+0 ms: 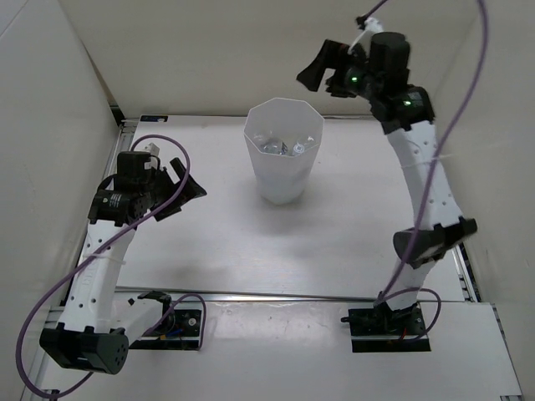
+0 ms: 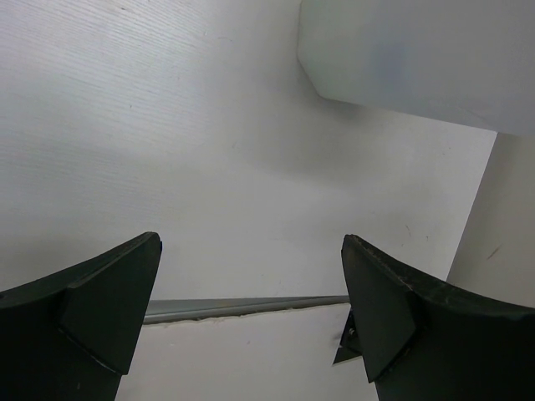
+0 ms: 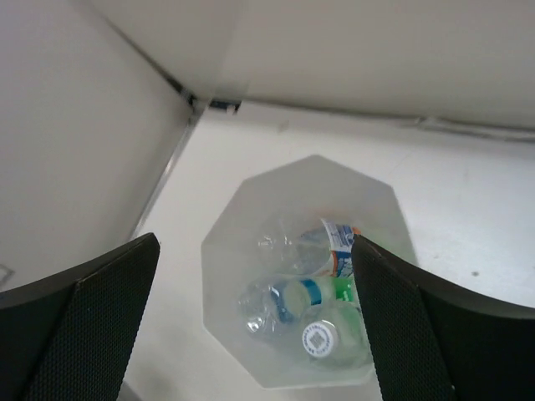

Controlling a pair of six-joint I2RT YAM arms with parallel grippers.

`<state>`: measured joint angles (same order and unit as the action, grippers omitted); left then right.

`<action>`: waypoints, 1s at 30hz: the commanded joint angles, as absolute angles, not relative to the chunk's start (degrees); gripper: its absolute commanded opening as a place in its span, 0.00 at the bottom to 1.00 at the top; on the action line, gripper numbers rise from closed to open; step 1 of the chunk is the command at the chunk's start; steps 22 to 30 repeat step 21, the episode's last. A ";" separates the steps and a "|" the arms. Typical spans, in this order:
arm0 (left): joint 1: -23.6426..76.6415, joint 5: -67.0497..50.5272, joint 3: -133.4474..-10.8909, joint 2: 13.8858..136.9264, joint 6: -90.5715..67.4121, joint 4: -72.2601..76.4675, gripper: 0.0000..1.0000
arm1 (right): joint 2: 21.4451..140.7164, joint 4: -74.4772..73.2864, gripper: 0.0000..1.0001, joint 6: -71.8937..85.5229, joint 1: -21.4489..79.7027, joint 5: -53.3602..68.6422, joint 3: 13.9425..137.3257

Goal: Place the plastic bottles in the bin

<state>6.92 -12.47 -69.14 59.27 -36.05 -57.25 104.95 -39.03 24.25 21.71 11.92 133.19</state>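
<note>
Inside the bin (image 3: 224, 271), half-hidden bottles (image 3: 286, 302)

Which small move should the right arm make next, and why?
Probably pull the right claw back toward its base. It hangs open and empty, high near the bin. The plastic bottles lie inside it, and no bottle shows on the table. The left claw is open and empty too.

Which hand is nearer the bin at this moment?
Right, probably. The right hand hangs raised above the bin, looking down into it; the left hand sits off to its left, apart.
</note>
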 commanded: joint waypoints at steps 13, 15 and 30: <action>7.12 -2.92 -71.46 58.19 -34.63 -56.52 1.00 | 66.12 -46.86 0.99 31.56 13.97 16.44 83.00; 7.12 0.16 -71.98 56.70 -35.41 -56.51 1.00 | 61.90 -43.26 0.99 30.86 13.45 16.44 81.65; 7.65 9.21 -70.66 48.62 -36.74 -52.74 1.00 | 68.19 -50.88 0.99 25.93 12.92 15.82 90.60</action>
